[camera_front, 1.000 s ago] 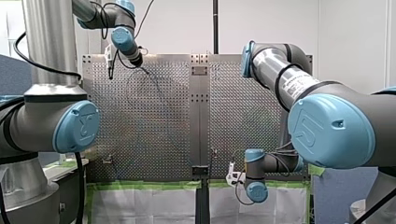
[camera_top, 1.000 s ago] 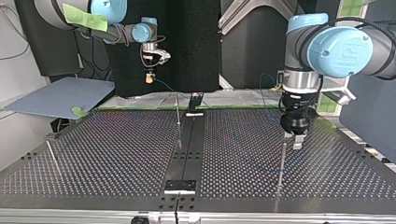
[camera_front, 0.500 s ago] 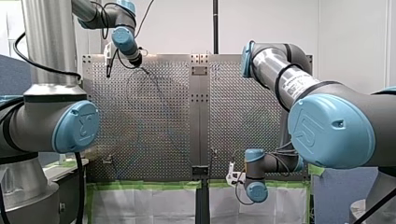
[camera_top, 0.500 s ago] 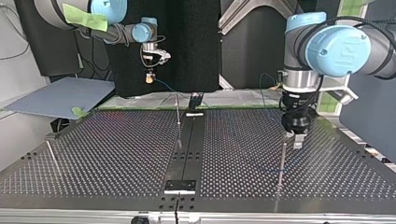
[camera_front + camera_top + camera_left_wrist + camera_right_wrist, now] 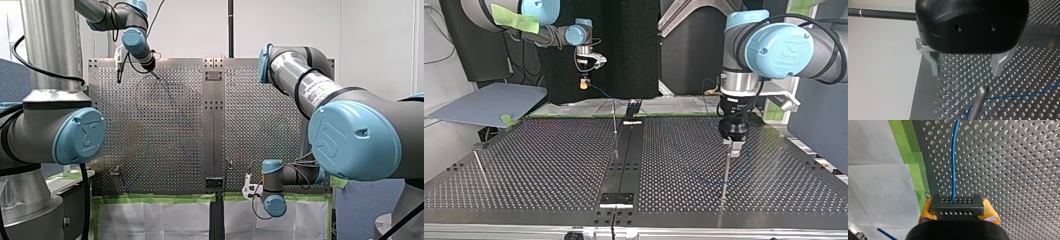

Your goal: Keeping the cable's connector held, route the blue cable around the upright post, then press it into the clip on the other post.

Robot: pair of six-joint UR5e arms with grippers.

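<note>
One thin blue cable [image 5: 953,167] leaves one dark grey rectangular connector [image 5: 957,203], which my right gripper [image 5: 957,213] clamps between its yellow pads [image 5: 925,211], so the holding condition is met. Further along, the cable lies on the perforated metal table [image 5: 1038,65] and bends close about the foot of the slim upright metal post [image 5: 979,100], whose tip stands just ahead of my left gripper [image 5: 966,66], between its spread, empty metal fingers [image 5: 934,63]. In my judgement routing is under way and pressing into the clip is outstanding; count: one cable, one connector, two grippers, three posts in the top view, no clip discernible.
</note>
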